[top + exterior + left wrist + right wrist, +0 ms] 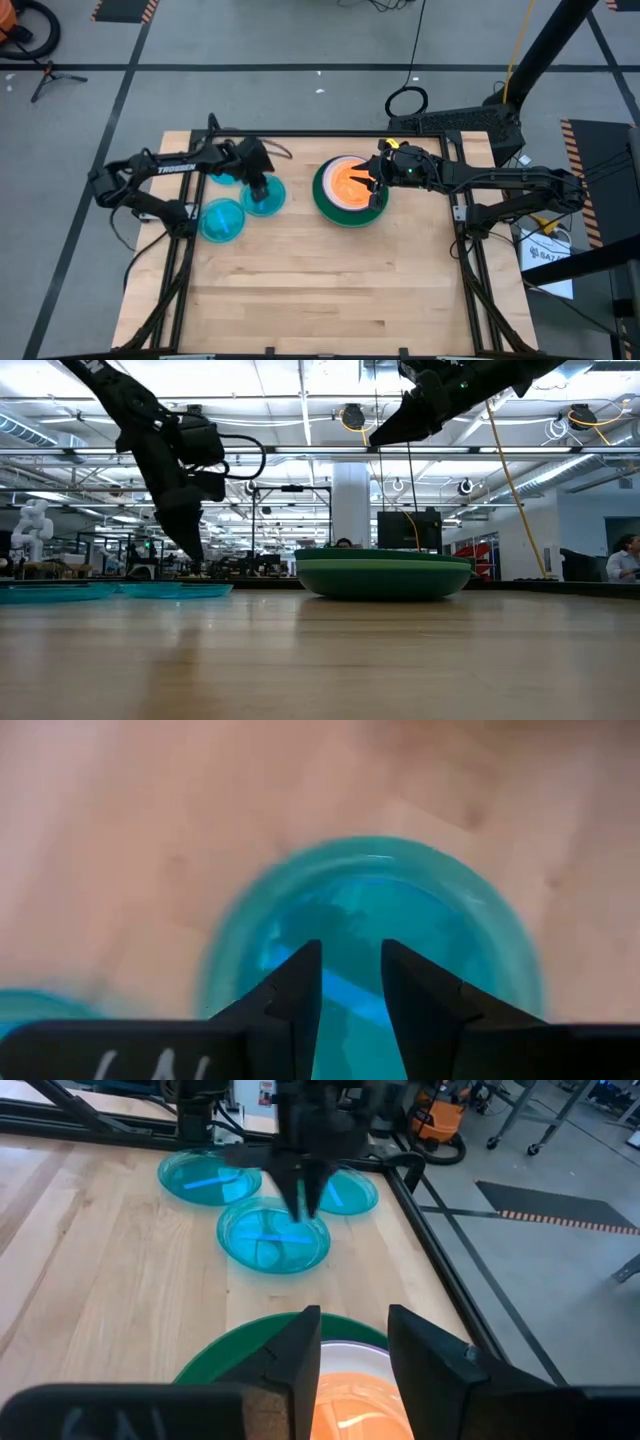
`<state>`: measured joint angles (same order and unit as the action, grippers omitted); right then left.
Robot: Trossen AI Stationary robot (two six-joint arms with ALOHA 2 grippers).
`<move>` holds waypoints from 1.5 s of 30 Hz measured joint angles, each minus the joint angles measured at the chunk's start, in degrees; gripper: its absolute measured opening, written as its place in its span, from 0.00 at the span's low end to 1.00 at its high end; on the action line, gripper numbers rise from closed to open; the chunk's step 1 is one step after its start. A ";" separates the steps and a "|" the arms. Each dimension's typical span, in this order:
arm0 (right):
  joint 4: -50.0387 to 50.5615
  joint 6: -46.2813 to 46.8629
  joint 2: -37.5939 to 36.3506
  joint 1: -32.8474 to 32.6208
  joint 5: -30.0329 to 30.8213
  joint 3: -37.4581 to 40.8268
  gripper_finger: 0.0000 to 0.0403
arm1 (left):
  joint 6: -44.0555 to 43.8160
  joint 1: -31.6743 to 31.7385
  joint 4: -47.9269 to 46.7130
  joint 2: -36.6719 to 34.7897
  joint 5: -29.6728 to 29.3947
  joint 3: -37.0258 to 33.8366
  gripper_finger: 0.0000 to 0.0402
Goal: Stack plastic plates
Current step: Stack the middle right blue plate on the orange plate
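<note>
A stack sits right of the table's middle: a large dark green plate (324, 203) (385, 578) (215, 1355) at the bottom, a white one (352, 1348) in it, and a small orange divided plate (348, 182) (350, 1405) on top. My right gripper (376, 183) (354, 1320) hangs open above the orange plate, well clear of it in the low view (385, 432). Three translucent blue divided plates lie flat on the left. My left gripper (258, 189) (352, 955) (300, 1208) points down over the middle of one of them (268, 202) (450, 920) (270, 1240), its fingers a narrow gap apart. My left gripper comes at the blue plate from above, pointing down, over its divider rib (345, 992). I cannot tell whether the fingertips (305, 960) touch the plate, which lies flat on the table.
The other two blue plates lie close by, one nearer the left-near side (221, 221) (205, 1178), one toward the far edge (226, 178) (348, 1190), partly under the left arm. The wooden tabletop (320, 290) stretches bare toward the near edge. A black frame (470, 250) borders it.
</note>
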<state>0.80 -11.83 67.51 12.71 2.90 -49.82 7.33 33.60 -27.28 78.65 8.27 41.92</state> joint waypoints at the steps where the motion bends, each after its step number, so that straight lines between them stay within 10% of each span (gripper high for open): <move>1: 0.00 -0.21 0.00 0.00 0.00 0.00 0.28 | -0.98 -1.42 0.35 0.04 -0.01 -0.49 0.27; 10: 0.00 -0.84 0.02 0.00 0.00 0.00 0.28 | -6.05 -11.36 0.84 0.06 -8.54 -1.98 0.27; 45: 0.33 -0.86 0.02 0.02 0.03 0.00 0.28 | -13.83 -15.39 10.92 6.58 -10.36 -1.95 0.27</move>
<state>1.13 -12.69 67.53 12.73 2.92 -49.82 -6.49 18.21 -16.36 85.23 -2.09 39.97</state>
